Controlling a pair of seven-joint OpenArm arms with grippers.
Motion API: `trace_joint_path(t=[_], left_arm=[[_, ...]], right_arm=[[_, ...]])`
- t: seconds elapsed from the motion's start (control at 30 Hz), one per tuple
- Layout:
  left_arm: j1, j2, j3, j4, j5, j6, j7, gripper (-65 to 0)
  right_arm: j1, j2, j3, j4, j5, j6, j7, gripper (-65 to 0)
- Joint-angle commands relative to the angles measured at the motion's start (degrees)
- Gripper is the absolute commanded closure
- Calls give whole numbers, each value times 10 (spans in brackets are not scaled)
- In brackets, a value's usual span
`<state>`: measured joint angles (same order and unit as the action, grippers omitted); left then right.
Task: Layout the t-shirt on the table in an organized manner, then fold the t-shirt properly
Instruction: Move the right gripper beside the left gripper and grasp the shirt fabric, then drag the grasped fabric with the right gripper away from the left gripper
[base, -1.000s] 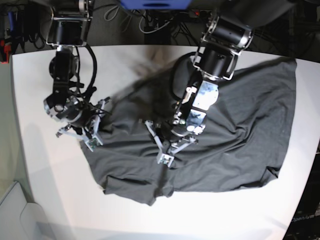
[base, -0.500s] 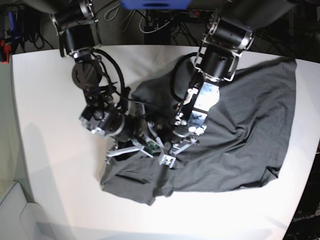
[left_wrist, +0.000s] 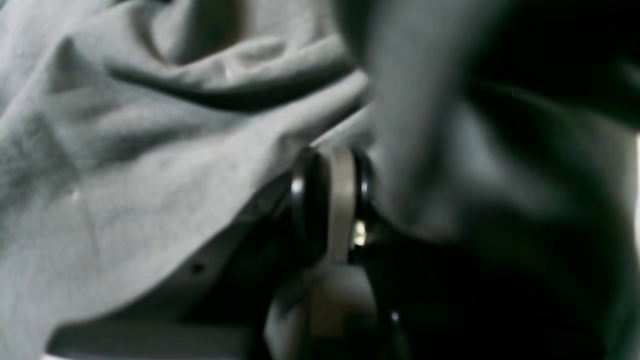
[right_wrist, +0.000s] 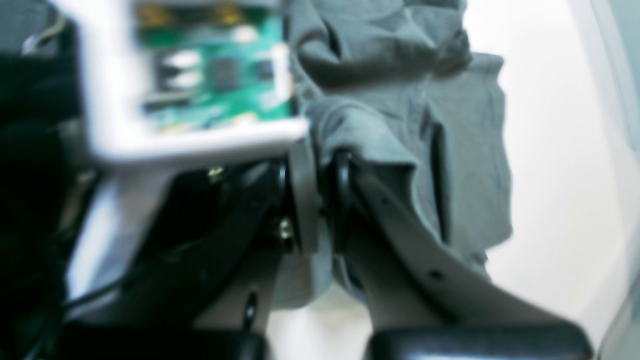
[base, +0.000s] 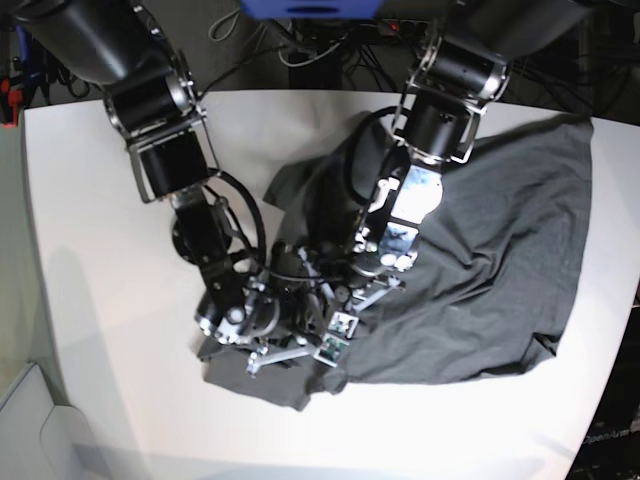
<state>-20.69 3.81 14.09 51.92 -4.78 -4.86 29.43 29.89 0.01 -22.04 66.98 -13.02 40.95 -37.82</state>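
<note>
Dark grey t-shirt (base: 500, 240) rumpled, bunched on white table (base: 90, 250).

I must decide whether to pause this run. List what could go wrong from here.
1. The right tool and left tool are both shut on the t-shirt and almost meet near its bunched middle; the arms may collide.
2. Cloth is piled into folds there, so pulling may twist it further rather than flatten it.
3. The shirt's far side lies near the table edge and could slide off.

Robotics lab, two arms over a white table (base: 90, 200), tangled cables (base: 310, 45) and equipment behind
</note>
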Motion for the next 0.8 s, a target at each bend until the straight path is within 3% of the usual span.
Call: trace_joint_path(t=[0.0, 0.13, 0.37, 0.6, 0.77], left_arm=[[2, -2, 1, -2, 11, 2, 45, -63], [2, -3, -2, 4, 10, 2, 46, -63], [19, -11, -92, 112, 10, 5, 53, -63], [46, -4, -172, 171, 9, 5, 51, -63], [53, 12, -276, 200, -63, 3, 53, -63]], right_arm=[[28, -5, 2, -3, 0, -9, 21, 0], [41, -3, 3, -40, -1, -9, 38, 0], [38, -1, 51, -58, -3, -9, 54, -1], [39, -2, 49, -66, -3, -9, 58, -4], [36, -4, 47, -66, -3, -9, 58, -133]])
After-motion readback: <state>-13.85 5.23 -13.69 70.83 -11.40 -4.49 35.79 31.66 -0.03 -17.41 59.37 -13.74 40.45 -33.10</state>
